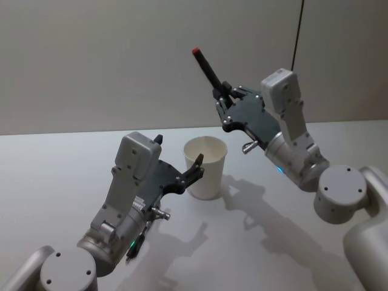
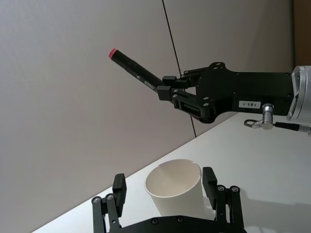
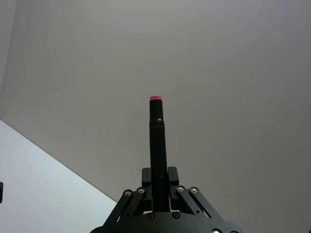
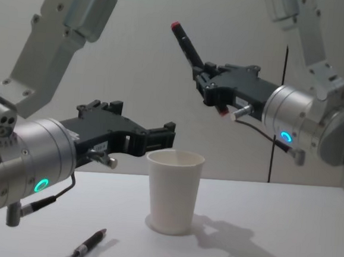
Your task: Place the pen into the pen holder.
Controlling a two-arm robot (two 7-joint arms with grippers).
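Left hand is held spread around the pen holder; if the pen, pinched by the right hand, is lowered off-centre, the holder could be tipped.

The pen holder, a plain white paper cup that widens to a rolled rim, stands upright on the tabletop. Above it and slightly to its right, the right hand clamps the black pen, tilted with its red end uppermost.

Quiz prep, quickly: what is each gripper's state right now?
Left gripper: jaws open, flanking the pen holder.
Right gripper: jaws closed, holding the pen.
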